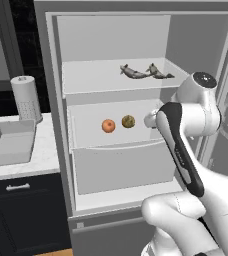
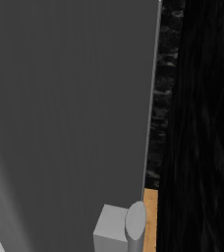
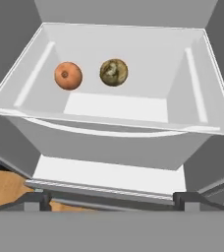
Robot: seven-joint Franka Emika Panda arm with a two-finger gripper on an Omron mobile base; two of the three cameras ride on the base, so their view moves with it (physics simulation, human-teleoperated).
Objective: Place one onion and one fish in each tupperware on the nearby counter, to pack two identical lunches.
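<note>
You've got the fridge (image 1: pixel 56 100) standing open in the left base view, arm reaching in at the right. Both fish (image 1: pixel 133 73) lie on the upper shelf (image 1: pixel 86 80), toward its right end, the second fish (image 1: pixel 158 72) just beside the first, tails near each other. Below that is the lower shelf (image 3: pixel 114 142); in the hand view you see the orange onion (image 3: pixel 68 76) and the olive-tan onion (image 3: pixel 114 72) sitting near each other at the back of it, apart, orange one on the left. The gripper (image 3: pixel 114 199) hangs in front of the lower shelf's front lip, its fingertips (image 3: pixel 35 199) far apart at the bottom corners of the hand view, jaws wide, nothing between them. On the counter (image 1: pixel 36 160) left of the fridge, one tupperware (image 1: pixel 11 142) sits tilted to the view, nothing visible inside; a paper towel roll (image 1: pixel 26 98) stands upright behind it. The right base view gives you the flat grey fridge door (image 2: pixel 70 113) up close, its handle (image 2: pixel 135 224) at the bottom, dark wall to the right.
</note>
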